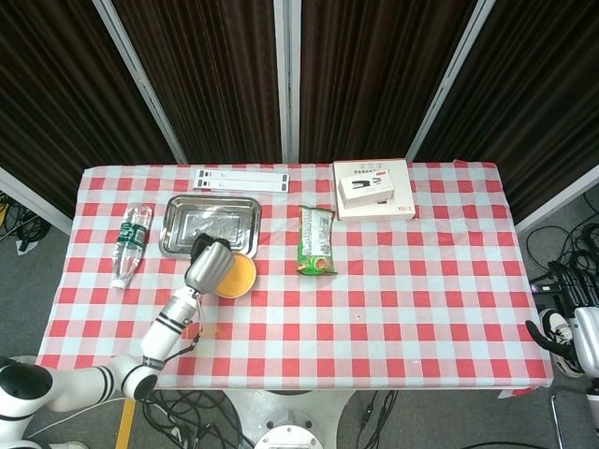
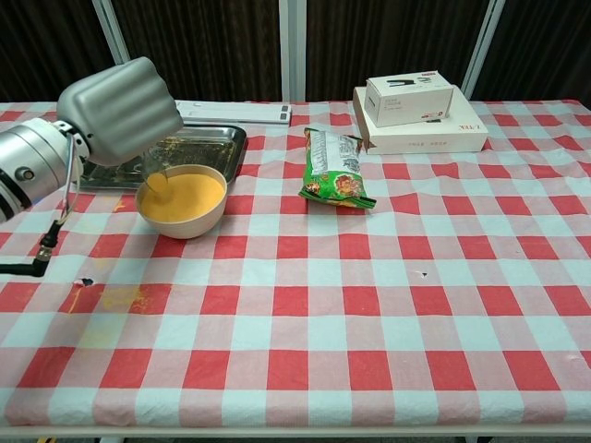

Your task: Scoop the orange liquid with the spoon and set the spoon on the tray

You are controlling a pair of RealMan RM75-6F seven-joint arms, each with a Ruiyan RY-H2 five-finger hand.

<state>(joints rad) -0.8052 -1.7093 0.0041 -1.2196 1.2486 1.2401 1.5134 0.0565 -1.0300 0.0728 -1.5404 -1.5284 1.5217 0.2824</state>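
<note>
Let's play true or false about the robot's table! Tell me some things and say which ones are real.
1. The left hand is above the bowl of orange liquid. True.
2. The spoon lies on the tray. False: it dips into the bowl, held by that hand.
3. The green snack bag sits right of the bowl. True.
4. The water bottle stands upright. False: it lies on its side.

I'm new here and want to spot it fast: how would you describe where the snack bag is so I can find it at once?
Start at the checked table and look to the middle of its far half. The snack bag lies flat there, between the bowl of orange liquid on its left and the stacked white boxes on its right. It is the only green bag on the cloth.
</note>
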